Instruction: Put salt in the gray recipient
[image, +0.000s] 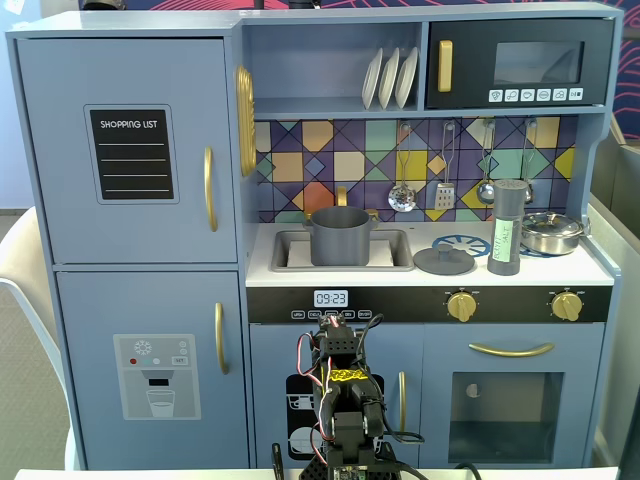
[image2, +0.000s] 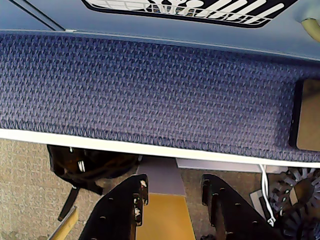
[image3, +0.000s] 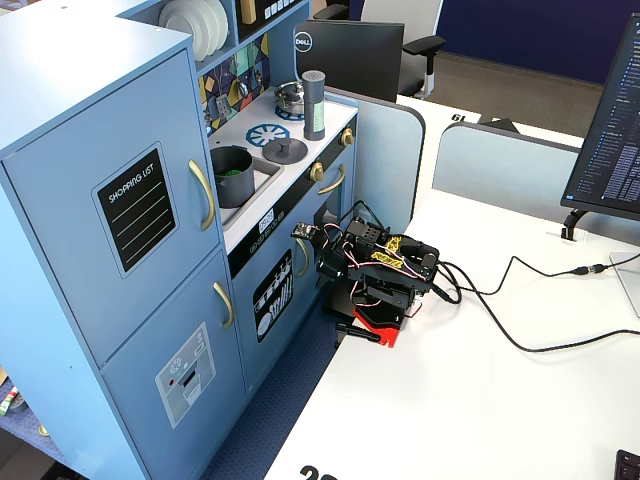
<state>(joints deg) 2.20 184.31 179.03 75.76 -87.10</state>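
Observation:
The salt, a tall grey grinder (image: 508, 228), stands upright on the toy kitchen's counter at the right, by the blue hob ring; it also shows in the other fixed view (image3: 314, 104). The gray pot (image: 340, 235) sits in the sink, with something green inside it in a fixed view (image3: 232, 175). Its flat grey lid (image: 445, 260) lies on the counter between pot and salt. My arm (image: 340, 400) is folded low in front of the kitchen, far below the counter. In the wrist view my gripper (image2: 174, 192) is open and empty, above the floor past the table edge.
A silver pot (image: 552, 232) stands right of the salt. Utensils (image: 445, 190) hang on the back wall and plates (image: 390, 78) sit on the shelf. A blue fabric strip (image2: 150, 90) runs between the kitchen and the white table (image3: 480, 390). Cables (image3: 520, 330) trail across the table.

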